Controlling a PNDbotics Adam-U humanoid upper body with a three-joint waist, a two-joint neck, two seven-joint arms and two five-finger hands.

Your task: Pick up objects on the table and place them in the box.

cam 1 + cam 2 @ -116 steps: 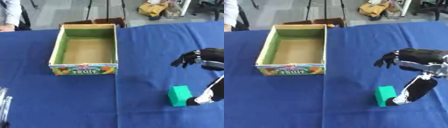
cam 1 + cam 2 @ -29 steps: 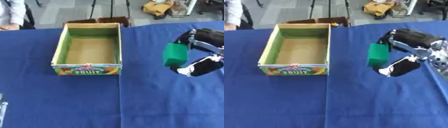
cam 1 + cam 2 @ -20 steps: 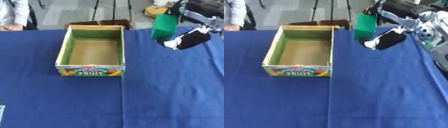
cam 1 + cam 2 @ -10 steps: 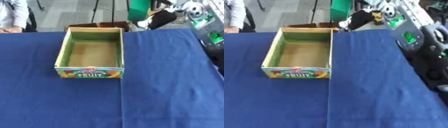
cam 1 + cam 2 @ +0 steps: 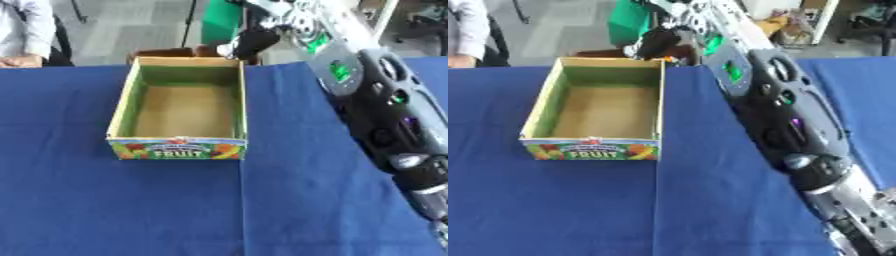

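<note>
We look down on a desk point(image 5: 175, 210) draped in a blue cloth. An open cardboard fruit box point(image 5: 181, 111) sits on it towards the far side, left of centre, with green inner walls, a bare brown floor and a colourful printed front panel reading "FRUIT". Nothing lies inside it.

Our right arm point(image 5: 785, 115) stretches from the lower right corner diagonally up across the desk, a long grey and black limb with small green lights, and it hides much of the right side of the cloth. At its far end the right hand point(image 5: 254, 40) is raised beyond the far wall of the box, near the top edge of the view. Its fingers point(image 5: 655, 42) curl round a green block point(image 5: 220, 21), which is held upright in the air, above and just behind the box's back right corner, not touching box or desk.

Our left hand does not show in either view.

Behind the box a brown object point(image 5: 179, 52) peeks above the desk edge. A person's sleeve point(image 5: 24, 27) and hand rest at the far left edge, well apart from the box.
</note>
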